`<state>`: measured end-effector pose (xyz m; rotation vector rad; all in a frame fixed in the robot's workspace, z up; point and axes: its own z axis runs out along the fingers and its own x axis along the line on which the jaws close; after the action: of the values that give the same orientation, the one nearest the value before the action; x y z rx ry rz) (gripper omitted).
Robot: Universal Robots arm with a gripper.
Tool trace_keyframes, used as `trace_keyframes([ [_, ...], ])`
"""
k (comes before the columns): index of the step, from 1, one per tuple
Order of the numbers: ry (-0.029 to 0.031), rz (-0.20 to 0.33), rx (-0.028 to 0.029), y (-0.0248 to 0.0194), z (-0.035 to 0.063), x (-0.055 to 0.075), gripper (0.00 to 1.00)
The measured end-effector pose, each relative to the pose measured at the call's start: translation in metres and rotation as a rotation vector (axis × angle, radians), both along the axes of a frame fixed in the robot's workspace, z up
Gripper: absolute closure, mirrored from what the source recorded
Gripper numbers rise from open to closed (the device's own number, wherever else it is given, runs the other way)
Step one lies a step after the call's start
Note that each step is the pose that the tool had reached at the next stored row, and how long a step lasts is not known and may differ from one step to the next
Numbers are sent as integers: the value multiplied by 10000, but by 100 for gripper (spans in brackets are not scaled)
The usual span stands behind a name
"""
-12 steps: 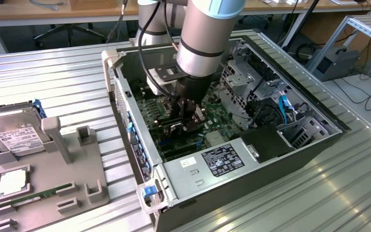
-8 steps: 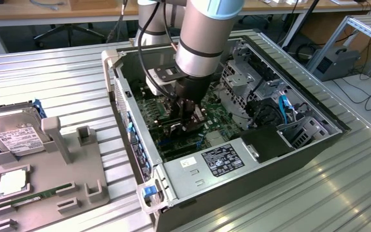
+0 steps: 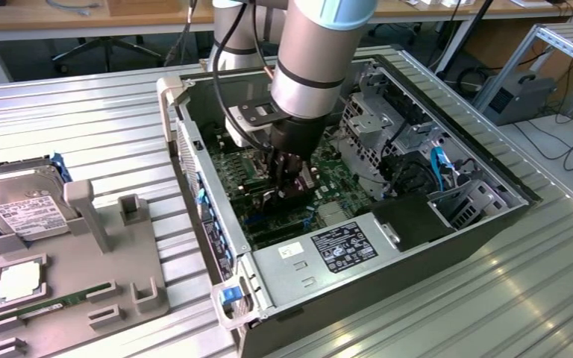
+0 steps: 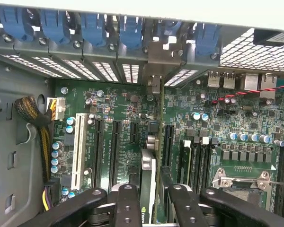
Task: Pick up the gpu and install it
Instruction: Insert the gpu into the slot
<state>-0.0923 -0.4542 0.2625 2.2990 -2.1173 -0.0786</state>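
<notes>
Installing now: tool (image 4: 149, 201) is gripping the gpu (image 4: 147, 182) edge-on above the motherboard (image 4: 113, 142) slots inside the case (image 3: 406, 253); seating likely needs straight alignment toward twelve o'clock.

The worktop (image 3: 98, 112) is ribbed bare metal with a dull sheen. The computer case (image 3: 297, 287) looks like matt grey sheet steel, its slot clips (image 4: 90, 26) glossy blue plastic. The gpu (image 4: 148, 179) shows black plastic, and the hand (image 4: 149, 208) is matt black.
</notes>
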Motion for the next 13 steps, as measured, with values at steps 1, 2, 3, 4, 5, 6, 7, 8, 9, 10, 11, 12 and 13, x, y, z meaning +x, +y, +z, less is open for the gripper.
trace_keyframes([
  [1,-4,-1,2,0,0,-1,73],
  [2,-9,-2,7,0,1,-2,73],
  [3,-12,-2,27,0,2,-3,73],
  [4,-16,-2,43,0,2,-4,73],
  [5,-18,-2,59,-1,2,-4,73],
  [6,-20,-2,74,-1,2,-5,73],
  [7,-22,-2,93,-2,3,-6,73],
  [8,-25,-2,120,-2,3,-6,73],
  [9,-32,-2,145,-2,2,-7,73],
  [10,-38,-2,172,-3,2,-8,73],
  [11,-43,-2,189,-4,3,-9,73],
  [12,-48,-2,206,-5,3,-9,73],
  [13,-51,-2,217,-5,2,-10,73],
])
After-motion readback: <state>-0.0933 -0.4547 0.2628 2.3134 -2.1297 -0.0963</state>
